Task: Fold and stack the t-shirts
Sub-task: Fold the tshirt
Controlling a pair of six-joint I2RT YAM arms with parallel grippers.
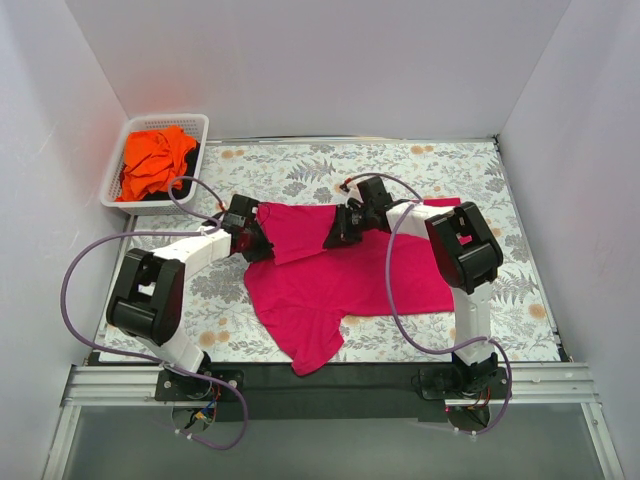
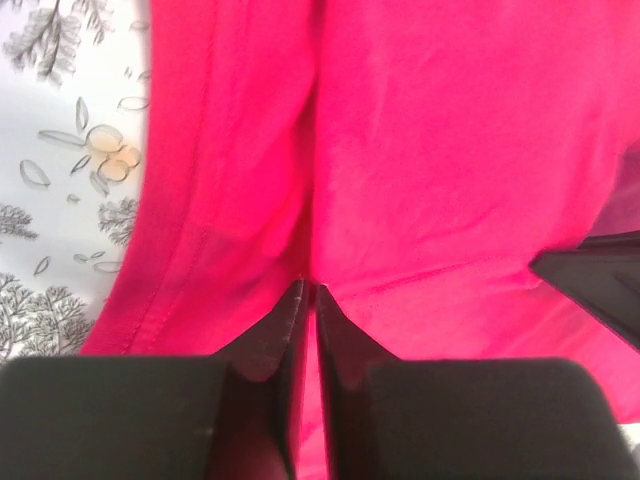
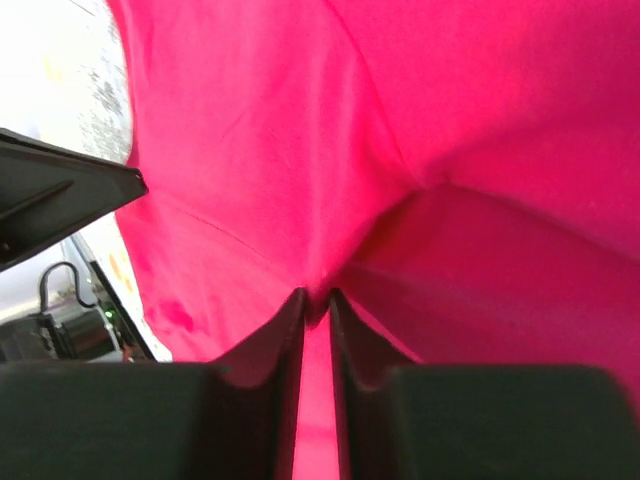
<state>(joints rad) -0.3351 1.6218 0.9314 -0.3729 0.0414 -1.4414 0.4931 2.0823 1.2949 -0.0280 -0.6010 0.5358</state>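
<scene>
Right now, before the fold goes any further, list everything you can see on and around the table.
pink t-shirt: one, magenta-pink, middle of the table, one flap pinched by both grippers
orange t-shirt: one, bright orange, crumpled in the basket
dark item: one, black, under the orange t-shirt; too hidden to identify
basket: one, white slatted plastic, far left corner of the table
table: one, pale floral-print cover, under everything
cables: two, purple, one looping off each arm
left gripper: one, black, shut on the pink t-shirt's left side
right gripper: one, black, shut on the pink t-shirt further right
</scene>
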